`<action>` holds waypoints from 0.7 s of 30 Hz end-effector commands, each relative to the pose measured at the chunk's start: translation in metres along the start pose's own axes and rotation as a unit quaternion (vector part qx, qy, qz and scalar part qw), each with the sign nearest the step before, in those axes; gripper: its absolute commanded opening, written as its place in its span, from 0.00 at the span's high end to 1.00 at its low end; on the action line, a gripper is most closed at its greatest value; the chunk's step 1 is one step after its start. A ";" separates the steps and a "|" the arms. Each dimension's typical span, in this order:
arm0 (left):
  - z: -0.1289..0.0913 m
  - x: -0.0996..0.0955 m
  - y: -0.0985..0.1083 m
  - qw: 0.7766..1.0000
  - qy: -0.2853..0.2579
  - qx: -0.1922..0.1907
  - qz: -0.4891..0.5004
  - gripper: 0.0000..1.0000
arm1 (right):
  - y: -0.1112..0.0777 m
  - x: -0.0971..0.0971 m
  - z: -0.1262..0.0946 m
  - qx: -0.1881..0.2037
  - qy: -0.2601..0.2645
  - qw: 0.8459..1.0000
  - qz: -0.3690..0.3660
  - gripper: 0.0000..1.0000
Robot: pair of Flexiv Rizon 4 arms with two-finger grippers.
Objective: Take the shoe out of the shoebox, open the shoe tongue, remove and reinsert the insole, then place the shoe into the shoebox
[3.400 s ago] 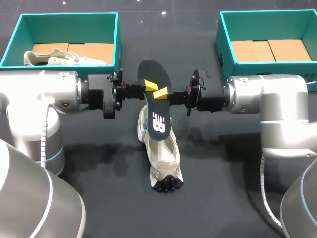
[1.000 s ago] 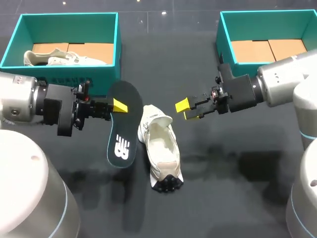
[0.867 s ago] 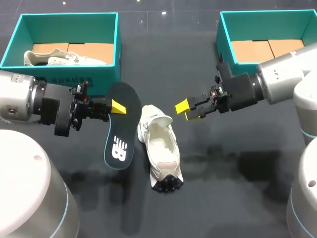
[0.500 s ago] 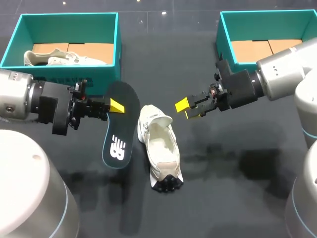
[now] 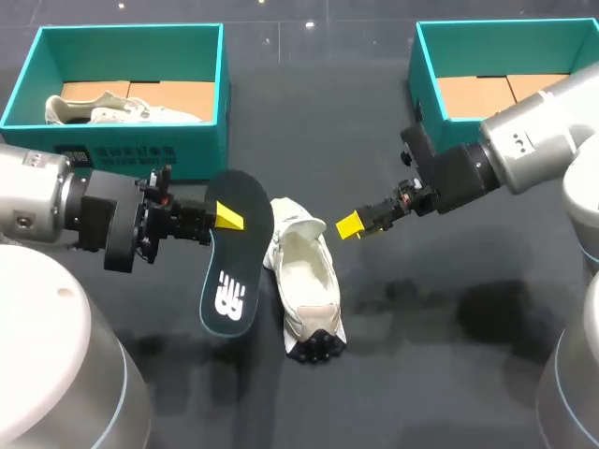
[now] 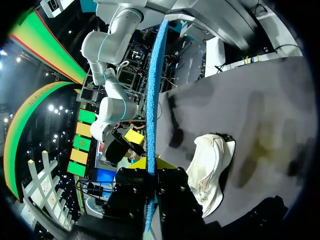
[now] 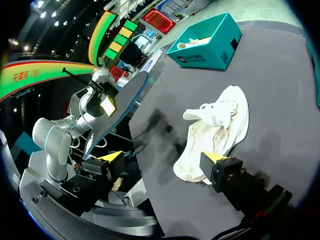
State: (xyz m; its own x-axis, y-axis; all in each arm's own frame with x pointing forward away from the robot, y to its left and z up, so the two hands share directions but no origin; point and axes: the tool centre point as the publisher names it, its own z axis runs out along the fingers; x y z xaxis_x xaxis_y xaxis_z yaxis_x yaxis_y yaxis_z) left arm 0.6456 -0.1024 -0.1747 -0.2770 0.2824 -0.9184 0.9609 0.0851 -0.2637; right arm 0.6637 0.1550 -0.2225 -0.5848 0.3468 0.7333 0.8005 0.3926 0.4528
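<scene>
Left gripper (image 5: 223, 215) clamped on the black foam insole (image 5: 234, 262), held above the table.
Right gripper (image 5: 350, 225), fingers apart and empty, hovers beside the cream mesh shoe (image 5: 307, 276) lying between the arms; it should probably steady the shoe's opening while the insole slides in.

Dark matte counter (image 5: 421, 393), with soft shadow patches across its near half.

Far left corner: left teal box (image 5: 187, 140). Inside it a spare pale shoe (image 5: 103, 109) lies lengthwise along the near wall, on a brown cardboard liner (image 5: 178, 94) that shows bare behind it. I can also pick out the spare shoe over the box rim in the right wrist view.

Far right corner: right teal box (image 5: 421, 84), holding a second brown cardboard liner (image 5: 510, 94), two panels meeting at a seam. The boxes are well apart.
</scene>
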 end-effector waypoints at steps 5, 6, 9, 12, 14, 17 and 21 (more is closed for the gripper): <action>0.001 0.017 -0.056 0.999 -0.001 -0.012 -0.052 1.00 | -0.026 -0.002 -0.025 0.045 -0.049 0.996 -0.059 0.00; 0.003 0.019 -0.059 0.999 0.003 -0.008 -0.045 1.00 | -0.026 -0.002 -0.025 0.045 -0.049 0.996 -0.059 0.00; 0.003 0.019 -0.059 0.999 0.003 -0.008 -0.045 1.00 | -0.026 -0.002 -0.025 0.045 -0.049 0.996 -0.059 0.00; 0.003 0.019 -0.059 0.999 0.003 -0.008 -0.045 1.00 | -0.026 -0.002 -0.025 0.045 -0.049 0.996 -0.059 0.00; 0.003 0.019 -0.059 0.999 0.003 -0.008 -0.045 1.00 | -0.026 -0.002 -0.025 0.045 -0.049 0.996 -0.059 0.00; 0.003 0.019 -0.059 0.999 0.003 -0.008 -0.045 1.00 | -0.026 -0.002 -0.025 0.045 -0.049 0.996 -0.059 0.00; 0.008 0.020 -0.055 0.997 -0.002 0.024 -0.067 1.00 | -0.029 -0.003 -0.020 0.063 -0.072 0.992 -0.080 0.00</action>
State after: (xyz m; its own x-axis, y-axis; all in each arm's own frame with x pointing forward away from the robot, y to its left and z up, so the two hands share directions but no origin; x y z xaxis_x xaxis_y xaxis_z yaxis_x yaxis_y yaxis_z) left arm 0.5842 -0.1076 -0.1760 -0.3798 0.2720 -0.8842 0.9251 0.1094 -0.3637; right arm 0.6476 0.1203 -0.2268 -0.7064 0.3712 0.6027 0.6947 0.5265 0.4901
